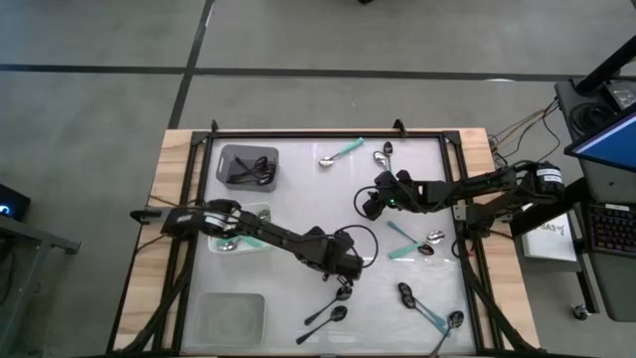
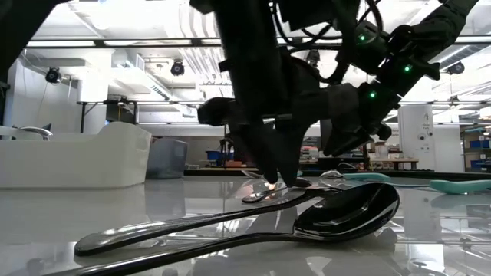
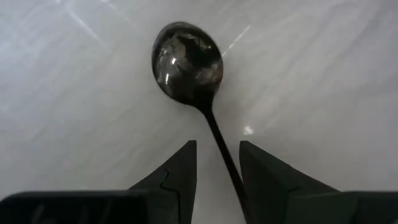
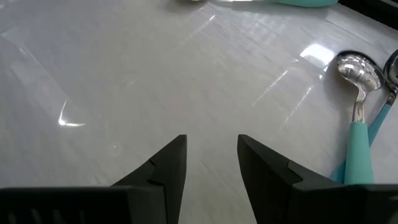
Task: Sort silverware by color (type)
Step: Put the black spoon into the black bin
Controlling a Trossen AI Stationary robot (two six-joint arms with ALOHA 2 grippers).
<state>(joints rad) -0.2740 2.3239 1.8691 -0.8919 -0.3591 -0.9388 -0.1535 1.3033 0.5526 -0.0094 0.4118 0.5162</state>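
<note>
All-black spoon [image 3: 189,68] lies flat on the white table [image 1: 298,189], near the front centre. Its long axis runs diagonally from the bowl toward the front left, under the left gripper [image 3: 217,168]. The thin handle passes through the gap between the two parted fingers, closer to one of them, not yet pinched. Judgement: closing should catch the handle mid-length. The left arm is clearly the nearer one. The right gripper [image 4: 211,158] hovers open over bare table farther back, beside a teal-handled spoon [image 4: 359,112].
</note>
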